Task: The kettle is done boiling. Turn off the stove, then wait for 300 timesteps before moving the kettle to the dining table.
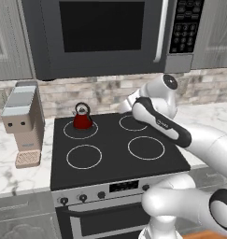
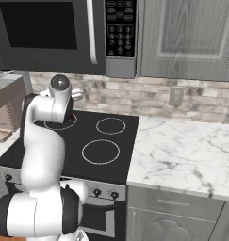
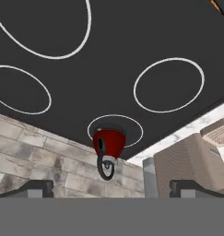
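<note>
Red conical kettle (image 3: 109, 144) with dark looped handle is seen ahead of the released tool (image 3: 111, 188), between its spread fingertips (image 3: 36, 188), upon the black glass-top stove (image 3: 113, 60).

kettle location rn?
The kettle stands on the stove's back-left burner in the left base view, near the brick backsplash, with the coffee machine on the counter to its left.

A dark microwave (image 1: 105, 35) with a keypad hangs above the cooktop, flanked by grey cabinets (image 2: 186, 37). A beige coffee machine (image 1: 24, 123) stands on the marble counter (image 2: 182, 155) against the brick backsplash (image 2: 149, 96), which carries a wall outlet (image 2: 175, 96).
</note>
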{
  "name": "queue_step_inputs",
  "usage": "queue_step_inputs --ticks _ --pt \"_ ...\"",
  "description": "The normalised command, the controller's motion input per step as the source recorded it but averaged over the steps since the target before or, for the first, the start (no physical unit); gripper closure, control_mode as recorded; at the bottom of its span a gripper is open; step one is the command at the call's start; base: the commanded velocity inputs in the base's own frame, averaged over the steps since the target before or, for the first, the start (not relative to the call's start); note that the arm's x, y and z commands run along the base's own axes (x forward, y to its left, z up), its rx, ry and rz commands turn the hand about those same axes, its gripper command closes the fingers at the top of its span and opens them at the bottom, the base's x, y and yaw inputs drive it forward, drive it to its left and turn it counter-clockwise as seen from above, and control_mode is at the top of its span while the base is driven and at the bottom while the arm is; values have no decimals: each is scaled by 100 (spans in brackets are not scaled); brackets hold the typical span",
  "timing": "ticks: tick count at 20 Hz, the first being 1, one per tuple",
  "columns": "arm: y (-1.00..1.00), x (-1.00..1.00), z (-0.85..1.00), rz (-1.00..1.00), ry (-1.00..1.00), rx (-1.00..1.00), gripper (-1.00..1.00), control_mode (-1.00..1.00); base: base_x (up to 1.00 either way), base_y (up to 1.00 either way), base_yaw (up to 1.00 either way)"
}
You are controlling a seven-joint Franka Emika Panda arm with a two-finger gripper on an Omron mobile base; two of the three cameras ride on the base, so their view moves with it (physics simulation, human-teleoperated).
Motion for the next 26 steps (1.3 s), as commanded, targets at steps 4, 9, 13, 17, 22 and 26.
queue_step_inputs --ticks 4,9,13,17,22,26 --pt "11 35 -16 0 8 0 -100 -100 0 0 0" --pt "7 29 -19 0 8 0 -100 -100 0 0 0" --pt "6 15 -21 0 5 0 -100 -100 0 0 0" --pt "14 4 -27 0 5 0 -100 -100 0 0 0" --pt "18 -1 -34 0 3 0 -100 -100 0 0 0" --pt "21 -1 -34 0 2 0 -100 -100 0 0 0"
